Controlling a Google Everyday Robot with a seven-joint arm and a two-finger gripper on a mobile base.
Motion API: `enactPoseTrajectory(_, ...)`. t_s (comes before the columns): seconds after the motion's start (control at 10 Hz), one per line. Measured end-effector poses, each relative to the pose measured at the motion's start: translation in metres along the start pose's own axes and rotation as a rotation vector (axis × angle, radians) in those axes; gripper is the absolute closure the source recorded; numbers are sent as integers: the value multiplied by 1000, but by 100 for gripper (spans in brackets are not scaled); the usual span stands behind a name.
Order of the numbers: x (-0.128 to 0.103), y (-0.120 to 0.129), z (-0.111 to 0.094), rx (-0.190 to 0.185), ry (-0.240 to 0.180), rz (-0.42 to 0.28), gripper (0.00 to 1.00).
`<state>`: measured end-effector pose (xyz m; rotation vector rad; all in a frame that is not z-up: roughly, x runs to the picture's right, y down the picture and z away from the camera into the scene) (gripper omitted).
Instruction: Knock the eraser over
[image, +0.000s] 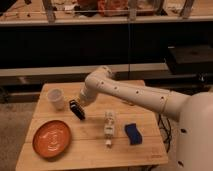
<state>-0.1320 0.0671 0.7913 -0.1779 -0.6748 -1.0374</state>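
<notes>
Eraser (77, 110): one. Slim black block on the wooden table (90, 150), left of centre, leaning with its top toward 10 o'clock rather than standing straight. It lies at about 4 o'clock from the cup and 1 o'clock from the plate.

Gripper (80, 101): one. At the eraser's upper end, on its 1 o'clock side, touching or just beside it; contact cannot be told. Whether the fingers are parted or closed cannot be told.

Arm (130, 92): one, white. It enters from the robot's body at 4 o'clock, runs up and left to a bent joint above the table's far edge, then drops toward 7 o'clock to the gripper.

Cup (55, 98): one, pale, upright, near the far left corner of the table. Contents cannot be seen.

Plate (51, 138): one, orange, round, at the near left of the table. Nothing visible lies on it.

White bottle-like object (109, 127): one, at 4 o'clock from the eraser, near the table's centre.

Blue block (133, 133): one, wavy-edged, lying flat just at 3 o'clock from the white object.
</notes>
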Motion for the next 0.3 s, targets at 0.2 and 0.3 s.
enactPoseTrajectory(0.2,-1,-2,1,2,-3,-2,100)
enactPoseTrajectory(0.3,-1,-2,1,2,-3,-1,100)
